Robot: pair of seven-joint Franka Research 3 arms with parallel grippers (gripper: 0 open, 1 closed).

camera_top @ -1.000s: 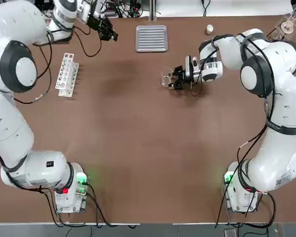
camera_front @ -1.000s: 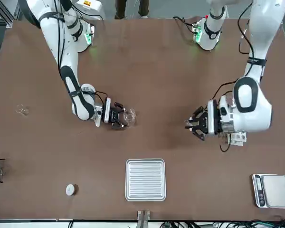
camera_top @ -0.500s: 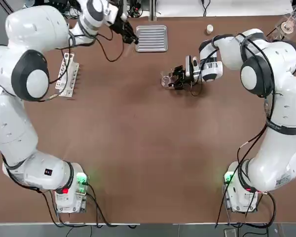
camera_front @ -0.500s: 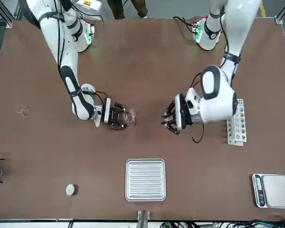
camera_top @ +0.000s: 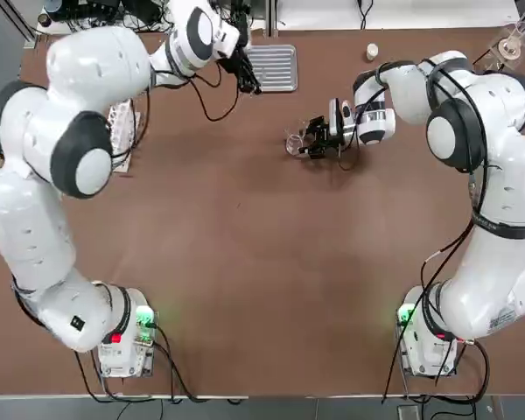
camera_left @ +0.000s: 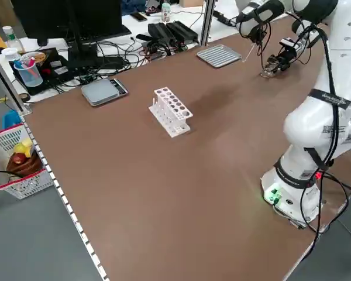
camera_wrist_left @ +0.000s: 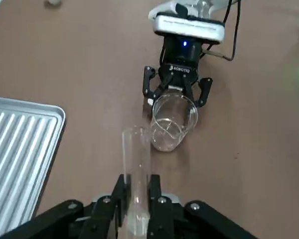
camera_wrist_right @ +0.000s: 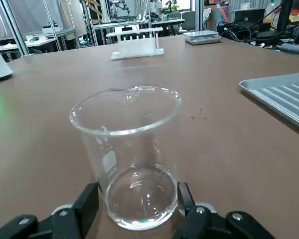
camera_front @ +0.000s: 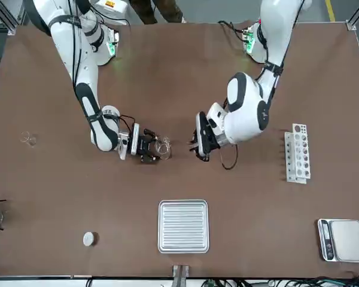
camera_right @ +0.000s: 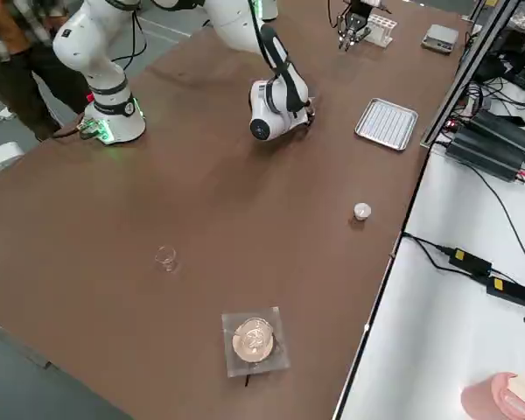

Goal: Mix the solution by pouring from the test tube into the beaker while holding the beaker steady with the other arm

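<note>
Beaker (camera_wrist_right: 134, 159) sits clamped in my right gripper (camera_wrist_right: 138, 187) at the table's (camera_top: 245, 262) one o'clock, steadied for pouring; my left gripper (camera_wrist_left: 138, 180), toward its eleven, pinches the test tube (camera_wrist_left: 136, 172).

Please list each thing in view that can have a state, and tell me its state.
Test tube: held between the left gripper's fingers
Beaker: upright, open on top, held by the right gripper
Left gripper: closed on the test tube, over the table's far part
Right gripper: closed on the beaker
White rack: standing, no tubes visible
</note>
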